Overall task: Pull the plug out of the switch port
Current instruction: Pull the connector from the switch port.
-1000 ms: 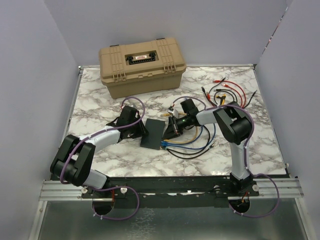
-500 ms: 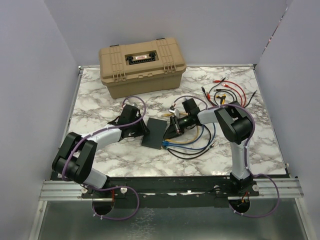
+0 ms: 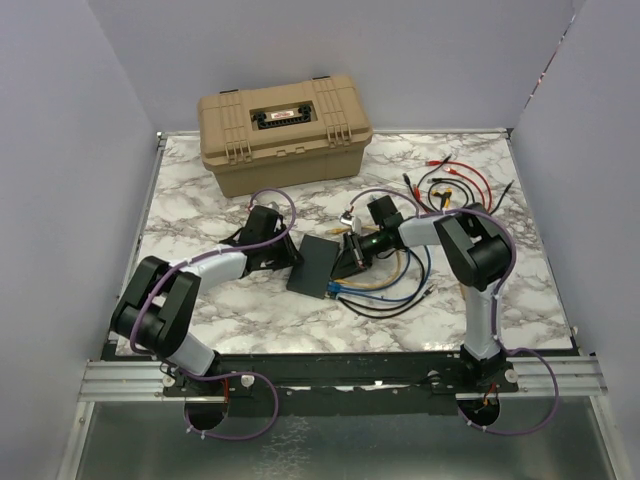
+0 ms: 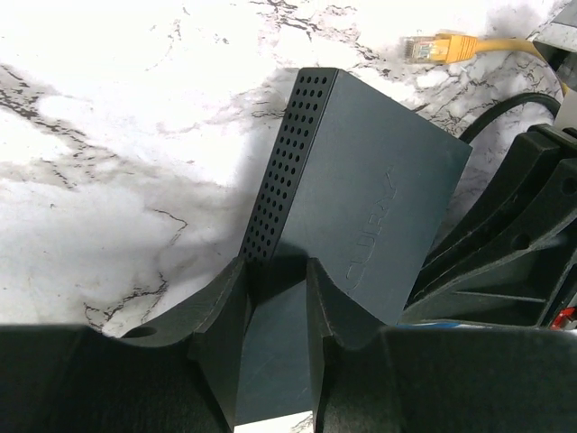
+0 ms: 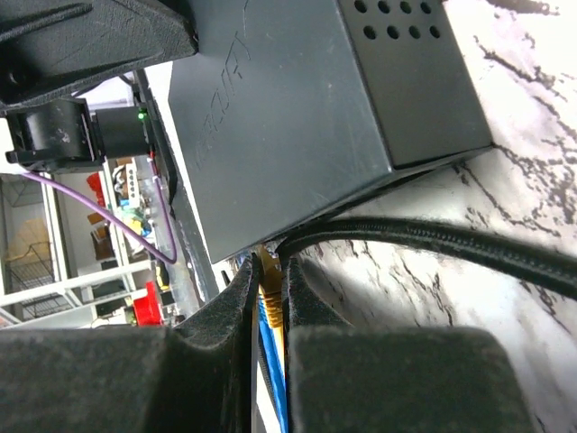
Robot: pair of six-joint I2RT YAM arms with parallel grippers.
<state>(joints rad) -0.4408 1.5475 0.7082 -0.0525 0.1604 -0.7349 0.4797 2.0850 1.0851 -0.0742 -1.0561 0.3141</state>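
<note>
In front of the tan plastic toolbox [image 3: 285, 130], the thin matte-black rectangular switch [image 3: 318, 264] is clamped by the left gripper [image 4: 273, 271], while the right gripper [image 5: 268, 271], narrowed onto a yellow plug [image 5: 270, 298] at the switch's right edge, apparently has yet to pull it free.

The left gripper [image 3: 288, 260] has slid a little to the right. The switch [image 3: 316, 265] went with it and now sits about as close to the right gripper [image 3: 346, 267] as before.
</note>
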